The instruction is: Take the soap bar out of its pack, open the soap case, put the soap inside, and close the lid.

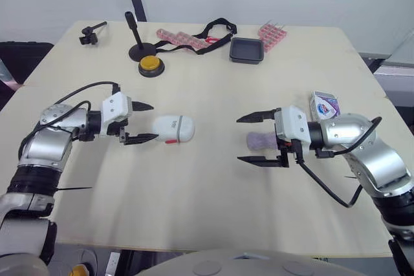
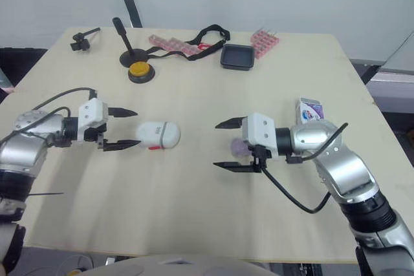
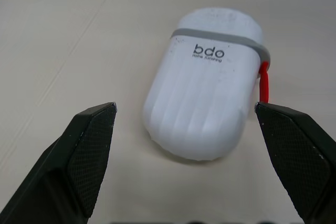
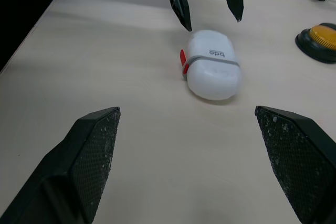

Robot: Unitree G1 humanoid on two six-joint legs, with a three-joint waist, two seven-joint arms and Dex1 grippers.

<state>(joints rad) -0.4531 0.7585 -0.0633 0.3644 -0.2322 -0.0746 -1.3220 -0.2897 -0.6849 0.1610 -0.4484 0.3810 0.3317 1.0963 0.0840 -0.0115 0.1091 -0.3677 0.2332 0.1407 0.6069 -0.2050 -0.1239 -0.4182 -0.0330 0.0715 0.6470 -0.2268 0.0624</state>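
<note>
Since the soap bar (image 1: 261, 140) lies unpacked on the bench (image 1: 213, 211) under the open right pincer (image 1: 239, 139), pack (image 1: 324, 105) near that arm, the step is likely opening the shut soap case (image 1: 173, 128): the open left pincer (image 1: 154, 121), just beside it, should clamp it.

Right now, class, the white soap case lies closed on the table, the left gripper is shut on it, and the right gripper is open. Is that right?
Not quite. The left gripper is open, not shut on the soap case. The left wrist view shows its fingers spread wide, clear of the closed case. The right gripper is open, as stated.
</note>
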